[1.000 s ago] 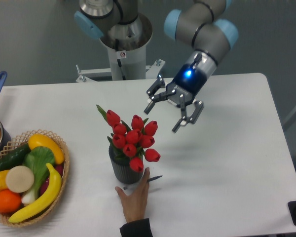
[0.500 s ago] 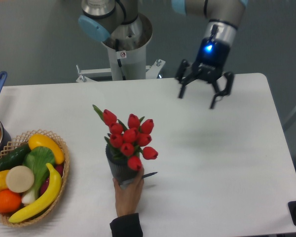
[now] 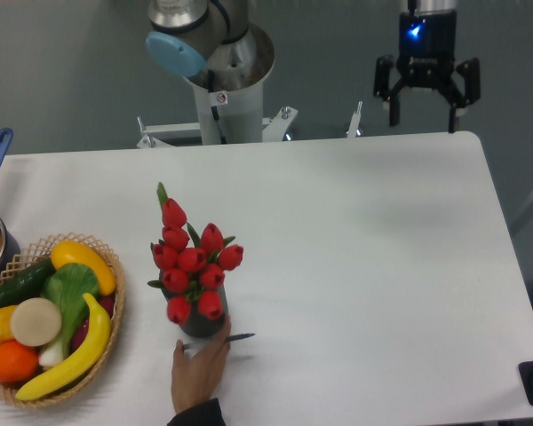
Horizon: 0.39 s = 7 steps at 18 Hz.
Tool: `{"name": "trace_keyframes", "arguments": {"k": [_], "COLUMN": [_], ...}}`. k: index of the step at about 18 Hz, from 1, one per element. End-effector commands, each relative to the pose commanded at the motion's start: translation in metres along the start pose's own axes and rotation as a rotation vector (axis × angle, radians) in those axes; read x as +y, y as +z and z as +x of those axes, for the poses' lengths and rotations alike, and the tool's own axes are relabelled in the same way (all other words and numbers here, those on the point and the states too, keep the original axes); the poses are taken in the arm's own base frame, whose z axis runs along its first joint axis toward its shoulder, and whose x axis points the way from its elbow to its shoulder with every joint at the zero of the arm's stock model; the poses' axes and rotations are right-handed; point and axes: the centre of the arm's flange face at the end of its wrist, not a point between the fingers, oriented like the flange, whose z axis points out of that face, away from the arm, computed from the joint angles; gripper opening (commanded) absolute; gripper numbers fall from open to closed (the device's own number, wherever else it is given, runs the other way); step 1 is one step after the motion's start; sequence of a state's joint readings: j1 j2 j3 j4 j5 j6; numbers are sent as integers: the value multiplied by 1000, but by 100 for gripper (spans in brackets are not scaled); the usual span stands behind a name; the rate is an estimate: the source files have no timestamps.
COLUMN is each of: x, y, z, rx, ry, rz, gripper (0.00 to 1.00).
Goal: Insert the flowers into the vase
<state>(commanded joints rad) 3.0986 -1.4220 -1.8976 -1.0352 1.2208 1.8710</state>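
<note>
Evidently finished, the bunch of red tulip flowers point(image 3: 188, 266) stood inside the small dark grey ribbed vase point(image 3: 206, 324), well apart from the black two-finger gripper point(image 3: 427, 96), jaws spread wide, holding nothing.

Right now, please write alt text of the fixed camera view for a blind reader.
Red tulip flowers stand in a small dark grey vase on a white table, a person's hand touching its base. The open black tool hangs above the far edge; a wicker fruit basket sits left.
</note>
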Motion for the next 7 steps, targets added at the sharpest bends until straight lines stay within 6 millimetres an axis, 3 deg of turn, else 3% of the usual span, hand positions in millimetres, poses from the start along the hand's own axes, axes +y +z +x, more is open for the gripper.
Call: {"name": "trace_keyframes", "arguments": {"k": [3, 7], "x": [7, 16], "y": [-7, -12], "z": [5, 10], "rx": [46, 97], "ry": [123, 143], "rz": [-58, -102], "gripper": [100, 100]}}
